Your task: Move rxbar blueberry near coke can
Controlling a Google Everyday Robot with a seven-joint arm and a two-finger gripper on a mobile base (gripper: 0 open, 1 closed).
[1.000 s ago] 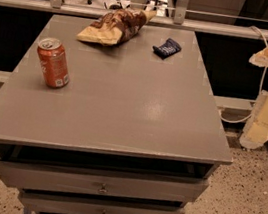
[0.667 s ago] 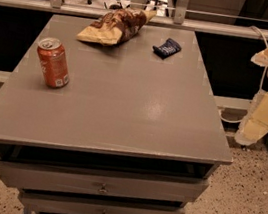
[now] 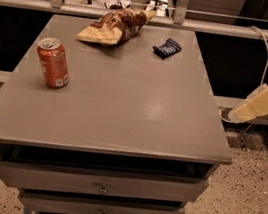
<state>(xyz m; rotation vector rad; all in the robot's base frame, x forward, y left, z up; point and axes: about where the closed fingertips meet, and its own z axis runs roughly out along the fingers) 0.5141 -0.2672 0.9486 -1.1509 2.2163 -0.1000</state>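
Navy-blue in its wrapper, the bar (image 3: 167, 48) lies flat near the far edge of the grey table (image 3: 123, 112). It is just to the right of the chip bag (image 3: 115, 25) and well apart from the red can (image 3: 53, 62), which stands upright towards the left side. The gripper (image 3: 257, 104) hangs out past the right edge of the table, apart from everything on it; it is spread wide open. The bar is not held, so I judge the task to be at its very start: the approach to the bar. The next move calls for bringing the gripper over the tabletop, reaching to the far edge, and coming down on the bar without nudging the chip bag beside it
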